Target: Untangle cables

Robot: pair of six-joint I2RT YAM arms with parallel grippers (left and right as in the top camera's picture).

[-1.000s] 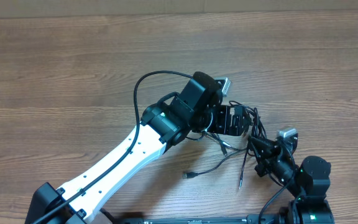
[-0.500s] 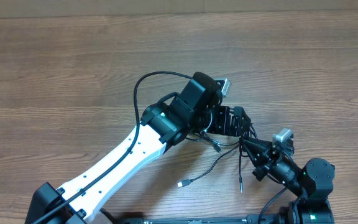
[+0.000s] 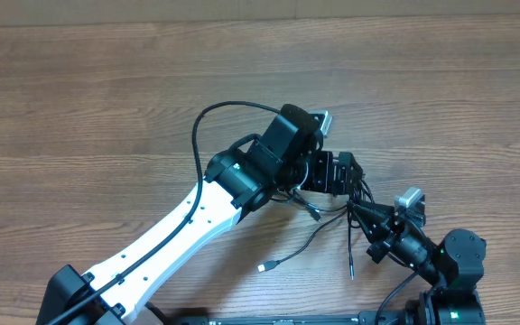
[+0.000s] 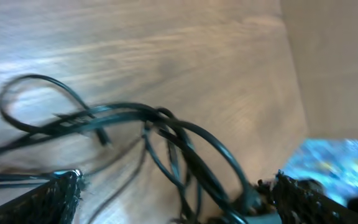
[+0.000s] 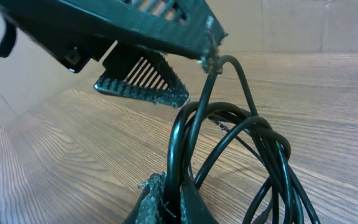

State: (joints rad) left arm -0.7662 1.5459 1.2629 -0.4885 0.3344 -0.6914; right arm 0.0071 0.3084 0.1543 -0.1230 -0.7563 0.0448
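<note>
Where the white-shelled left arm (image 3: 165, 230) reaches up from the lower left corner of the brown wood-grain counter (image 3: 88, 90), its left claw (image 3: 354, 175) ends just right of centre. It is released, with the jaws spread wide. In the left wrist view its two textured black fingers (image 4: 48, 200) stand at the opposite lower corners. The thin black cables (image 4: 166, 134) loop across the gap between them; the picture is too blurred to tell whether they touch the pads.

From overhead, the cables form a small knot just beside the left claw's tips, between the two claws. Two loose ends trail down over the counter. The left one ends in a small silver plug (image 3: 264, 267), and the one further right ends in a slim dark plug (image 3: 351, 270).

Right of the knot, the right claw (image 3: 361, 215) comes in from the lower right corner. In the right wrist view it is clenched on several strands, which rise from between its closed fingers in a bunch of loops. One strand arches up to the tip of a left-claw finger overhead and appears to touch it.
</note>
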